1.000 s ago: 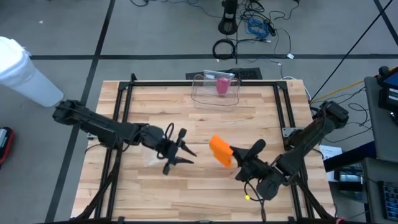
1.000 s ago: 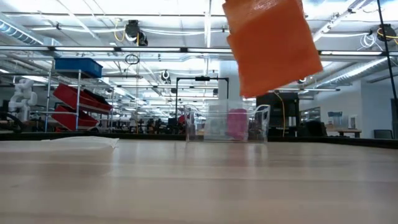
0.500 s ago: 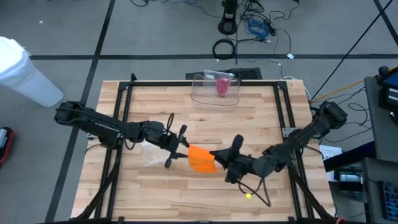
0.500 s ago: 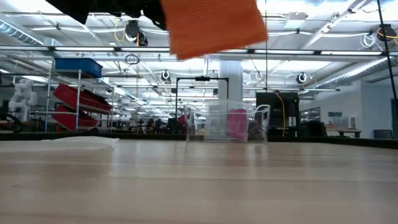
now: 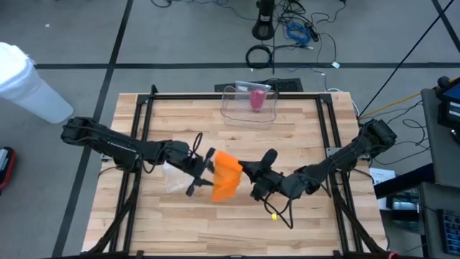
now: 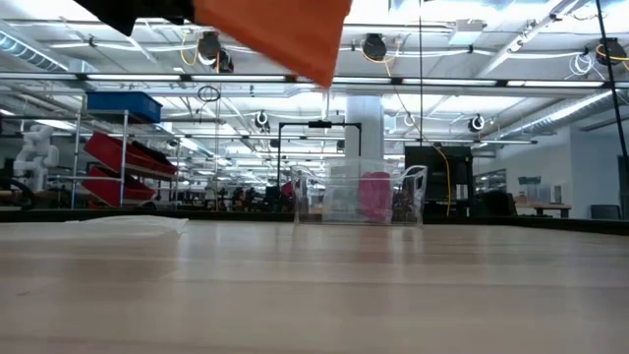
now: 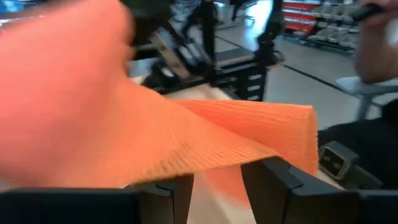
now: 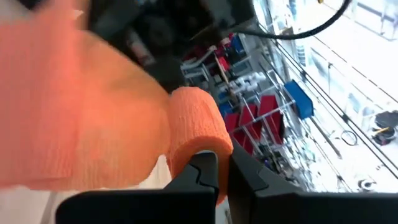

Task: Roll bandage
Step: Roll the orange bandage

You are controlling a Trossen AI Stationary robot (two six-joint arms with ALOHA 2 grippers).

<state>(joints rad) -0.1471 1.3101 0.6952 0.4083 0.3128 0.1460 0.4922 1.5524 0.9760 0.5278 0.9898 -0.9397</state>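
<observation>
An orange bandage [image 5: 226,175], partly rolled with a loose flap spread out, hangs in the air over the table's middle. It shows at the top of the low view [image 6: 275,29], clear of the wood. My right gripper [image 5: 249,175] is shut on it from the right. My left gripper [image 5: 204,173] is open at the flap's left side. In the left wrist view the flap [image 7: 186,137] lies over and between the two spread fingers [image 7: 273,180]. My right gripper pinches the bandage at its rolled end [image 8: 196,124] between its two fingers [image 8: 205,171], which stand almost together. It comes roughly level from the table's right. The bandage is lifted clear, its flap spreading toward the left gripper. My left gripper: I cannot tell whether its open fingers touch the flap.
A clear plastic box [image 5: 250,103] with a pink roll inside stands at the table's far edge and also shows in the low view [image 6: 369,197]. A pale sheet [image 5: 172,181] lies on the wood under my left gripper. A thin cable with a yellow tip [image 5: 274,215] hangs below the right arm.
My right gripper has carried the bandage toward the table's left, up to my left gripper, keeping it clear of the table. The flap has swung round and spread out, and now reaches between the left gripper's open fingers.
</observation>
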